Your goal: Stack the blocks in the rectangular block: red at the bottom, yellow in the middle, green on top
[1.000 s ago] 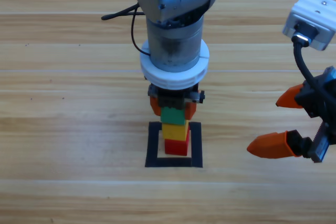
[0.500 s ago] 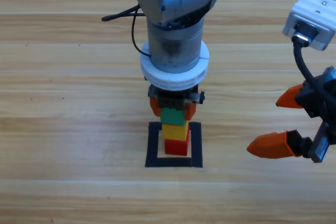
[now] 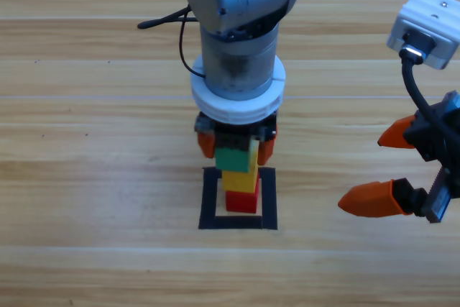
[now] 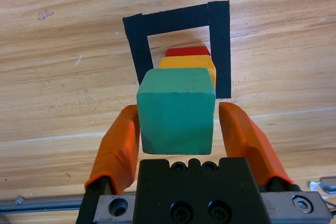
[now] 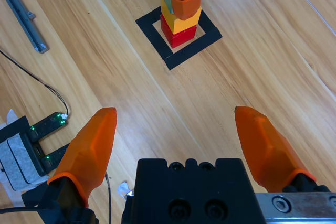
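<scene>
While the left gripper (image 4: 177, 124) straddles the small matte teal-green cube (image 4: 177, 109), narrow gaps show beside both orange jaws, so it reads released. Green tops the small yellow cube (image 3: 240, 180) and small red cube (image 3: 241, 201) inside the black tape square outline (image 3: 210, 201); lower cubes mostly hidden in the left wrist view. Right gripper (image 3: 390, 167) waits spread wide at the right edge of the wooden table (image 3: 100, 177).

Robotics lab bench, bare wooden table (image 3: 86, 177), black tape square (image 3: 210, 199) marked on it, loose cable (image 5: 37, 85), lit electronics board (image 5: 44, 124) left of right gripper (image 5: 181, 135)
</scene>
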Available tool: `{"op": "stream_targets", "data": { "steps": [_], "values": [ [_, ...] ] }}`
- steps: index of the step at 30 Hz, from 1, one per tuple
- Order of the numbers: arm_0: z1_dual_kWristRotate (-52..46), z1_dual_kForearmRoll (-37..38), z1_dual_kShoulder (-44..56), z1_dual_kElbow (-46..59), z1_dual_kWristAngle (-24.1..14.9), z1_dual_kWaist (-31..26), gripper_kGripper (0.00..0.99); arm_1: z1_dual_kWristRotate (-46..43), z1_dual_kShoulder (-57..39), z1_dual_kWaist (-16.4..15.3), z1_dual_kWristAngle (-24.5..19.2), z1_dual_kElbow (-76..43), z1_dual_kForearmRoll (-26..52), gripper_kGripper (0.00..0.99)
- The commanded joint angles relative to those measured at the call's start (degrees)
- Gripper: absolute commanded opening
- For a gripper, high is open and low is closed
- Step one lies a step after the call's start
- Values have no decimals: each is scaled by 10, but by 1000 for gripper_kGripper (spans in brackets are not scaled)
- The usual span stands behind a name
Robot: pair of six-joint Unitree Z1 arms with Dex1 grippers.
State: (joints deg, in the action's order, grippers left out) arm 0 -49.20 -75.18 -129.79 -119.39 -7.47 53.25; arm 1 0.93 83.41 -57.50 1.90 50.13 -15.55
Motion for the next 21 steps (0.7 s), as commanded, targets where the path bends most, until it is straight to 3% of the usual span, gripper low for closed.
{"op": "stream_targets", "data": {
  "steps": [1,8,14,17,21],
  "values": [
    [-7,4,12,18,-9,18,678,-2,-11,6,8,-13,-10,990],
    [-17,4,32,14,-14,30,857,-2,-11,6,8,-13,-11,990],
    [-25,-34,63,-66,-34,44,868,-2,-11,5,7,-13,-11,990],
    [-50,-41,123,-81,-83,69,930,-6,-11,6,6,-13,-11,990],
    [-107,-36,218,-9,-181,123,983,-7,-9,6,3,-13,-11,990]
  ]
}}
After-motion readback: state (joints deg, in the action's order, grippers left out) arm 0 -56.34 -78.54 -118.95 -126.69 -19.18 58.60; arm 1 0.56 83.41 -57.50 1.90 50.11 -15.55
